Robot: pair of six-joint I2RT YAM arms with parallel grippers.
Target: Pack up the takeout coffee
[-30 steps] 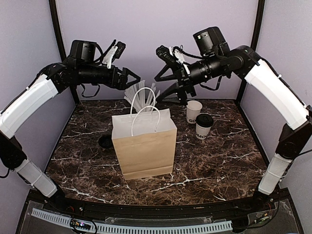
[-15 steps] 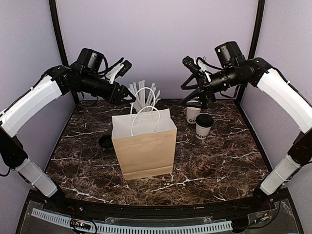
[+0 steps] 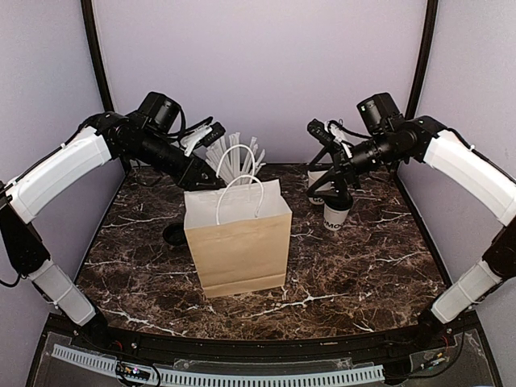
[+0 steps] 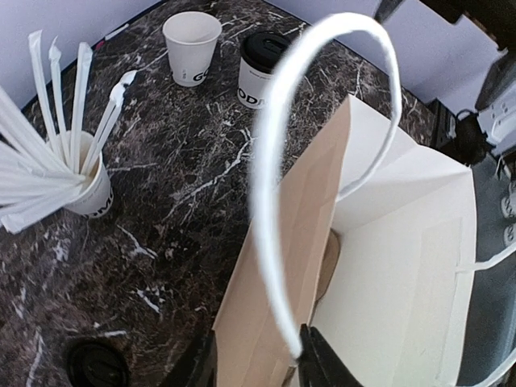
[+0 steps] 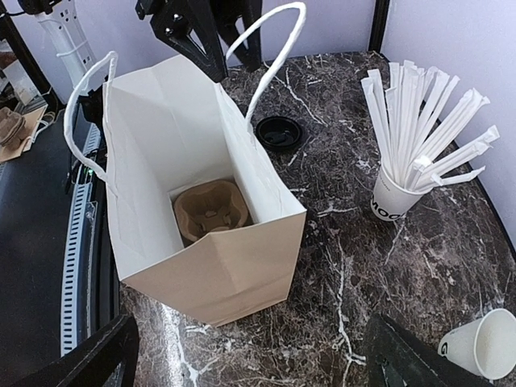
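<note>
Top external: both arms have dropped. Left gripper (image 3: 206, 182), closing, straddles the rim of the bag (image 3: 238, 242); right gripper (image 3: 329, 192), wide, hangs above the coffee (image 4: 260, 76), lettered "ODA", at two o'clock from the bag.

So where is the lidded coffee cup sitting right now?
Top view: the takeout coffee stands right of the paper bag, toward the table's back right, in front of the lidless white cup.

Robot-lab test booth: plain lilac walls (image 3: 258, 72), black corner posts (image 3: 95, 72), marble-patterned tabletop (image 3: 363, 266), white robot arms (image 3: 56, 173).
</note>
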